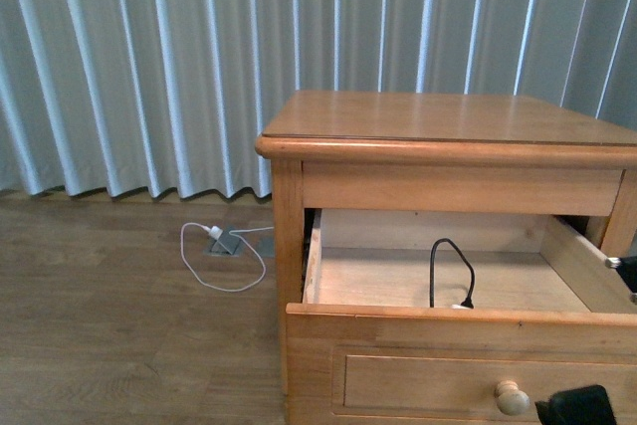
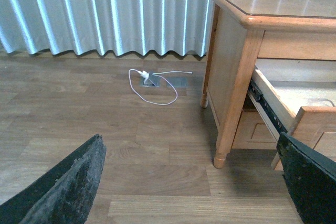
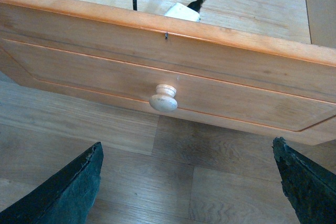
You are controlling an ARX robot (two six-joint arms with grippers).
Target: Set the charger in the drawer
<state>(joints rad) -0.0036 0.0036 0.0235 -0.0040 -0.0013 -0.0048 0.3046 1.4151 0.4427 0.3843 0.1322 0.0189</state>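
The drawer [image 1: 418, 350] of the honey-coloured nightstand stands pulled out, its pale inside in view. The charger lies inside it near the front wall: its black cable [image 1: 448, 268] loops up, and its white plug block [image 3: 182, 12] shows in the right wrist view. My right gripper [image 3: 189, 182] is open and empty, low in front of the drawer front [image 3: 220, 85], below the round knob [image 3: 163, 97]; a dark part of it shows in the front view [image 1: 582, 406]. My left gripper [image 2: 191, 182] is open and empty over the floor, left of the nightstand [image 2: 231, 66].
A white plug with a long thin white cable [image 1: 214, 261] lies on the wooden floor by a floor socket [image 2: 149, 81], left of the nightstand. Grey pleated curtains [image 1: 149, 67] hang behind. The nightstand top [image 1: 438, 118] is bare.
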